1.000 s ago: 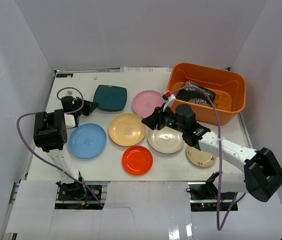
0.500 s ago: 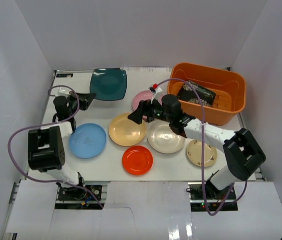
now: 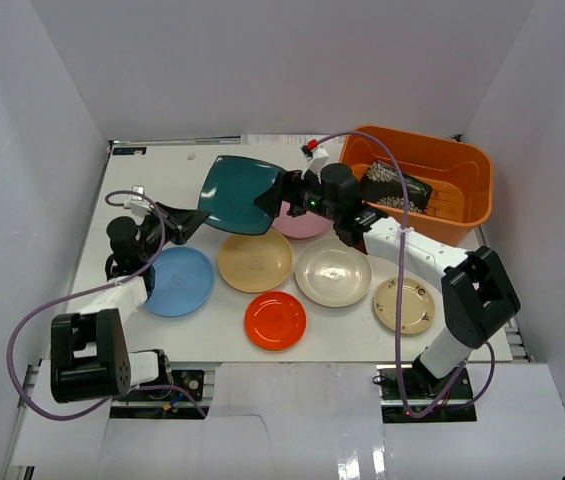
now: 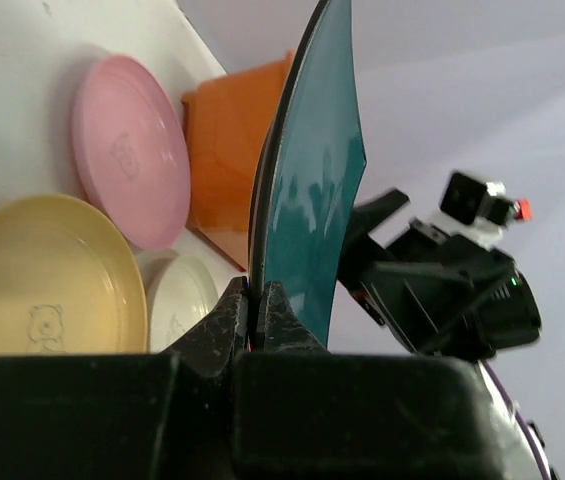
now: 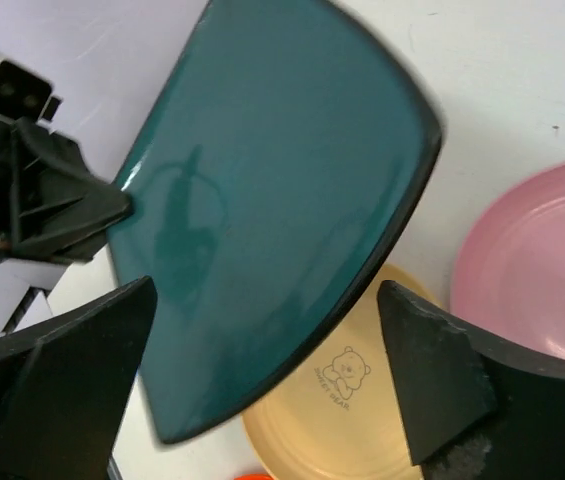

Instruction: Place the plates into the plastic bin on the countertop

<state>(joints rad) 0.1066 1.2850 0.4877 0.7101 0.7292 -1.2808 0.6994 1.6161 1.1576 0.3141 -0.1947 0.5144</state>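
Observation:
My left gripper (image 3: 202, 213) is shut on the left edge of the square dark teal plate (image 3: 240, 195) and holds it tilted in the air above the countertop (image 3: 152, 175). In the left wrist view its jaws (image 4: 257, 300) pinch the plate's rim (image 4: 307, 180). My right gripper (image 3: 272, 197) is open at the plate's right edge. In the right wrist view the teal plate (image 5: 272, 220) lies between its spread fingers (image 5: 432, 370). The orange plastic bin (image 3: 462, 215) at the back right holds the black patterned plate (image 3: 394, 190).
On the countertop lie the pink plate (image 3: 305, 226), partly hidden by my right arm, and the yellow (image 3: 255, 259), cream (image 3: 333, 276), light blue (image 3: 177, 281), red-orange (image 3: 275, 320) and small beige (image 3: 403, 305) plates. White walls surround the countertop.
My left gripper has lifted the teal plate off the countertop and carried it right. My right gripper has moved left and up to the plate's right edge.

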